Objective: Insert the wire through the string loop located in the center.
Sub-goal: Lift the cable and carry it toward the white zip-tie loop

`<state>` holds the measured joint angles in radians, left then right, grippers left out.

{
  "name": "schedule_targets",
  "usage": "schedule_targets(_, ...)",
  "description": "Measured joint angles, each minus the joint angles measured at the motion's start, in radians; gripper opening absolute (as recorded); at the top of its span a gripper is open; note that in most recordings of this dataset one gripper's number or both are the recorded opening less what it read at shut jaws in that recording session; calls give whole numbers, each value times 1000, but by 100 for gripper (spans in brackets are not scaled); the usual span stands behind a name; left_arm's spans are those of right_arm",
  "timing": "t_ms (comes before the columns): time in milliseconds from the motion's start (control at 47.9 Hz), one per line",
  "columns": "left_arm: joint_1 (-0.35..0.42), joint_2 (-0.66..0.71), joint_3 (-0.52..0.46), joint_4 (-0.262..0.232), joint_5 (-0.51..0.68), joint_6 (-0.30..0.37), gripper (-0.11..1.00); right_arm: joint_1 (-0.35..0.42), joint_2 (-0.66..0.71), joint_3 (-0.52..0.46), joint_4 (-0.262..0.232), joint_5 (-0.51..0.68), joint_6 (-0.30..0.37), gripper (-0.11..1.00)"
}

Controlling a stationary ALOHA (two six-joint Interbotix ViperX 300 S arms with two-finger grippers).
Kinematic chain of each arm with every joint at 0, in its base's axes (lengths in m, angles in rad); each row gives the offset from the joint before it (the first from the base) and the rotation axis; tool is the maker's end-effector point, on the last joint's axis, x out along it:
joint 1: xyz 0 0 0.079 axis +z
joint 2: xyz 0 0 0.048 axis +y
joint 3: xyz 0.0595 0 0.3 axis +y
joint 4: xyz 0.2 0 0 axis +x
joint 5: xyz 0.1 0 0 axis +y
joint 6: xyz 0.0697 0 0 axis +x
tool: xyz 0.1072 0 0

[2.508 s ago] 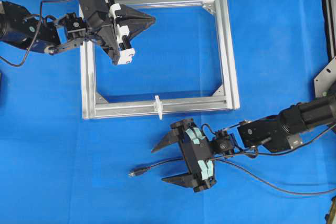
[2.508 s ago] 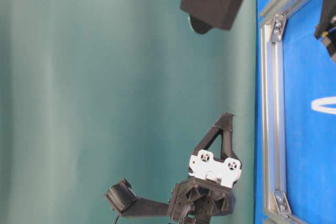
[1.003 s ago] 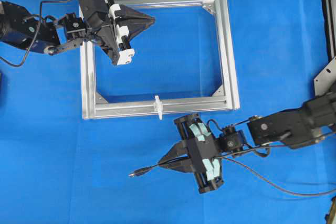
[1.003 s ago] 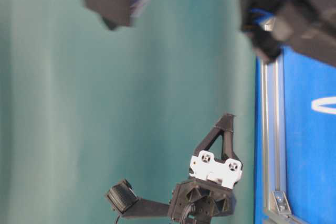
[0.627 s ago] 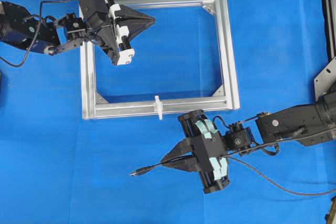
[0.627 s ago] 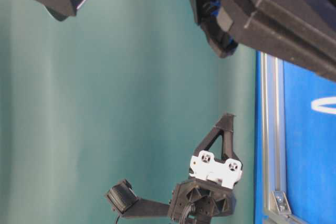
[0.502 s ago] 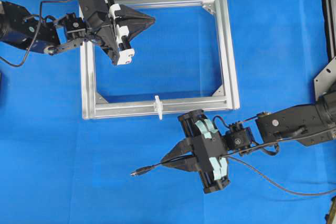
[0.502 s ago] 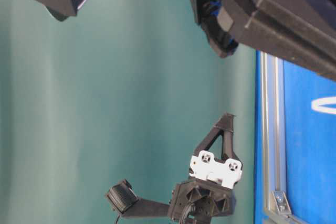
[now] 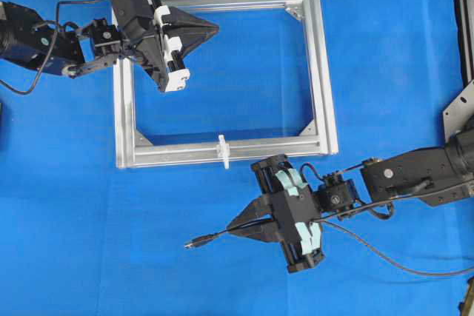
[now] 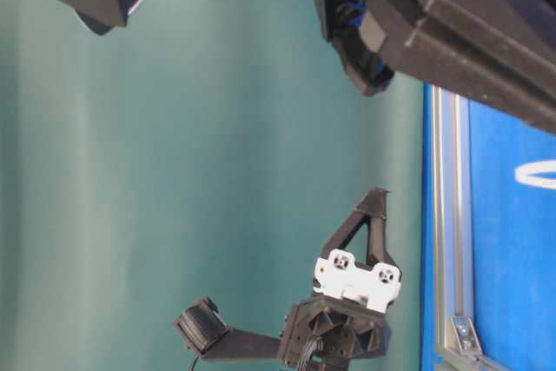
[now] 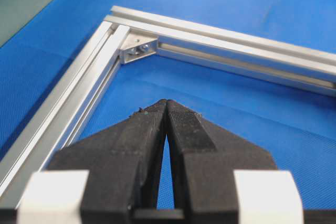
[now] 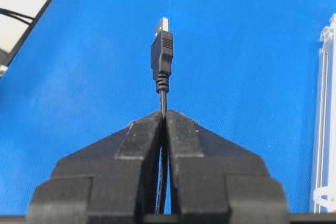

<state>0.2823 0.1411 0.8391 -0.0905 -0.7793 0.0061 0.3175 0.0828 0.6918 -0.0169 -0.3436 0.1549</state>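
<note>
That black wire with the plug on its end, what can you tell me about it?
The wire is a long, thin black cable ending in a small black plug with a silver metal tip. The right gripper is shut on it just behind the plug, which sticks out past the fingertips. The rest trails back under the gripper and curves across the blue table cover toward the right edge. It has not reached the string loop, which sits apart on the frame bar.

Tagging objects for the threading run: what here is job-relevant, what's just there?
Job:
- wire, pinched in right gripper
- string loop on the frame's near bar

Just there:
- aluminium frame
- left gripper, shut, holding nothing
- blue mat
</note>
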Motion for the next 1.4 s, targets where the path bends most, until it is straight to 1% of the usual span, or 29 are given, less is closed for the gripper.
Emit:
schedule_targets(1087, 0, 0, 0, 0, 0, 0, 0, 0, 0, 0, 2, 2, 0, -2)
schedule_targets(1233, 0, 0, 0, -2, 0, 0, 0, 0, -2, 14, 0, 0, 0, -2)
schedule_targets(1400, 0, 0, 0, 0, 0, 0, 0, 0, -35, 63, 0, 0, 3, -2)
